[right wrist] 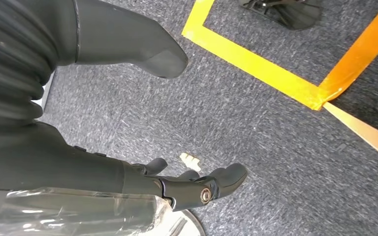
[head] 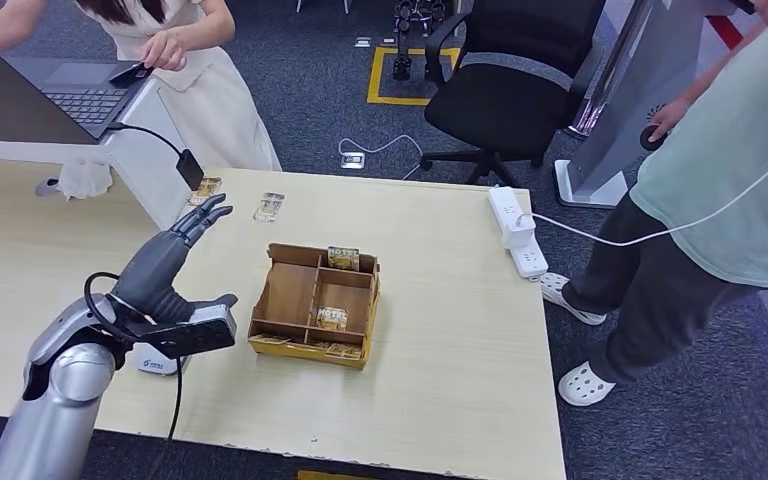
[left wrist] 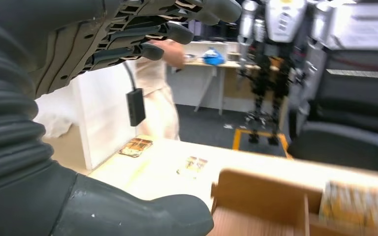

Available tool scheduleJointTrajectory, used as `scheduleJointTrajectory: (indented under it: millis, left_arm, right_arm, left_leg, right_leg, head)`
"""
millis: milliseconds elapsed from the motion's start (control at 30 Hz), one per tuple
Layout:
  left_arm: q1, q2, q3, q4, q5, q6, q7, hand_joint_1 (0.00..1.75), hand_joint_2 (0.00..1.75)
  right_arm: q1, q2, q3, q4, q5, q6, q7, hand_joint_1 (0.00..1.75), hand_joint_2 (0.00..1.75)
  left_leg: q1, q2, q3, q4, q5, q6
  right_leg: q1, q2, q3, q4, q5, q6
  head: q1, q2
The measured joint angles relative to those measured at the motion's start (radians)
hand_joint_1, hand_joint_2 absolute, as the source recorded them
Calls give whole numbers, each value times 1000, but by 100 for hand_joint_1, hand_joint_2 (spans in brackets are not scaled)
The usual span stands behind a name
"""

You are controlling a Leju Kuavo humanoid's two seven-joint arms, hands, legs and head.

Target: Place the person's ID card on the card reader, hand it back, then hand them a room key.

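We see the left robot hand [head: 165,268] raised over the left part of the wooden counter [head: 440,390], fingers spread and stretched toward the far edge, nothing in its grasp. In the left wrist view the same fingers [left wrist: 142,34] fan out apart, the thumb held away from them.

Beyond the counter's far-left corner stands a person in a white dress [head: 200,90], holding a dark card [head: 130,73] in one hand above a laptop [head: 75,95] (we cannot tell from here whether it is the ID card). It is well apart from the robot's fingertips.

Mid-counter sits a cardboard organizer tray [head: 295,290] with compartments. One room key card [head: 343,258] stands upright in the far compartment, another marked HOTEL [head: 332,318] stands in a nearer one, and more lie flat along the near row. Two loose key cards [head: 268,207] lie on the counter near the far edge, beyond the tray; the other of them [head: 204,190] is just past the fingertips.

A white power strip [head: 516,228] rests at the counter's right edge. A second person in a green shirt [head: 730,170] stands to the right.

The right robot hand [right wrist: 187,184] hangs over grey carpet [right wrist: 256,123] with yellow tape lines, fingers loosely bent and holding nothing.
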Motion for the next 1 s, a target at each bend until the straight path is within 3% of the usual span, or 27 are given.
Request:
scheduleJointTrajectory:
  millis: [267,433,567,733,1000]
  left_arm:
    - [-32,268,-293,-51,19,-58,-10,0,175]
    - [-54,351,-449,-75,4,-30,11,0,175]
    - [-56,365,-527,-85,-87,24,69,0,175]
    - [-30,314,-597,-90,-210,96,165,0,175]
    - [-11,273,-634,-91,-228,107,181,0,175]
  right_arm:
    - [2,2,-32,1,26,-2,-29,0,175]
    - [2,2,-35,3,33,-1,-29,0,175]
    - [3,2,-37,6,15,-5,-13,0,175]
    - [3,3,-33,5,-44,-11,28,0,175]
    - [3,3,-29,3,-55,-12,36,0,175]
  left_leg:
    - [0,0,0,0,0,0]
    - [0,0,0,0,0,0]
    - [0,0,0,0,0,0]
    - [0,0,0,0,0,0]
    - [0,0,0,0,0,0]
  right_leg:
    - [0,0,0,0,1,-1]
    - [0,0,0,0,1,-1]
    - [0,0,0,0,1,-1]
    - [0,0,0,0,1,-1]
    - [0,0,0,0,1,-1]
  head:
    - [0,0]
    - [0,0]
    - [0,0]
    - [0,0]
    - [0,0]
